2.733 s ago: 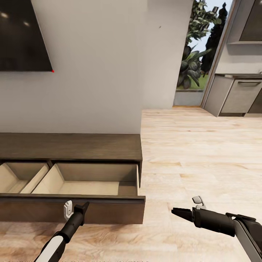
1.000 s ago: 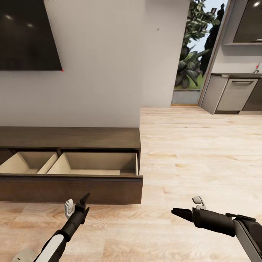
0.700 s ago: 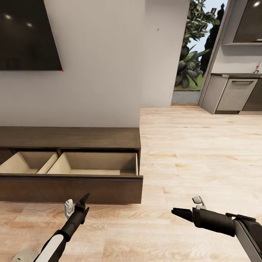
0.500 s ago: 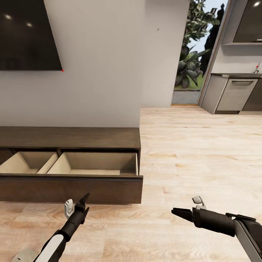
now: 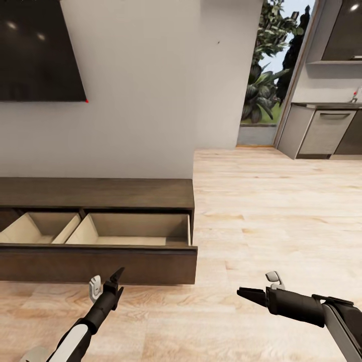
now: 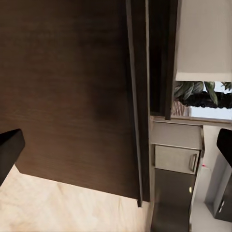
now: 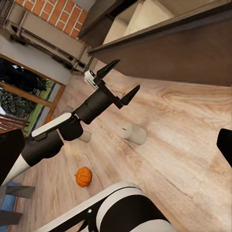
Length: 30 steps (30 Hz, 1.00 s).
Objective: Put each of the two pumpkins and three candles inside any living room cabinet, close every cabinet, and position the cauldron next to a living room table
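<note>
The long dark-brown cabinet stands against the wall with both drawers pulled out, their beige insides bare. My left gripper hovers open just in front of the drawer front, not touching it. My right gripper is open over the bare floor to the right. In the right wrist view, one orange pumpkin lies on the floor beyond my left arm. A short pale candle lies nearer, and a second one is partly hidden by that arm. My open left gripper appears there too.
A dark TV hangs on the wall above the cabinet. Light wood floor stretches to the right towards a glass door with plants and grey kitchen units. A pale rounded thing sits at the picture's lower left edge.
Since 2.7 s ago the view has drawn back from the cabinet, so my left gripper now stands clear of the drawer front. Only my right gripper keeps the same open pose.
</note>
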{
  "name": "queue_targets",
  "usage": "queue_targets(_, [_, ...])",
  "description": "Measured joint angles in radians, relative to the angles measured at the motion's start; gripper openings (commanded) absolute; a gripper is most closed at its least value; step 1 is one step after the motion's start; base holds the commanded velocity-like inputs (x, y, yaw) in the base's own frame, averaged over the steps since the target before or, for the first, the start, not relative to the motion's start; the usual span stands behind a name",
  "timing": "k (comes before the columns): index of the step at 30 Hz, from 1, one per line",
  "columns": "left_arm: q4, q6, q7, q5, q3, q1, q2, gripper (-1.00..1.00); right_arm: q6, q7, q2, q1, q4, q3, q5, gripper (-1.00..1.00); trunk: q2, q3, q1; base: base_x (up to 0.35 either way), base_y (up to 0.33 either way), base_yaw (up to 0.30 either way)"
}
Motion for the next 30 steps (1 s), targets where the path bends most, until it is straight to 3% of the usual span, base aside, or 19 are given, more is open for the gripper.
queue_targets(30, [0.006, 0.002, 0.000, 0.002, -0.003, 0.000, -0.002, 1.00, 0.000, -0.003, 0.000, 0.000, 0.004, -0.003, 0.001, 1.00, 0.210, 0.094, -0.115, 0.000, 0.000, 0.000])
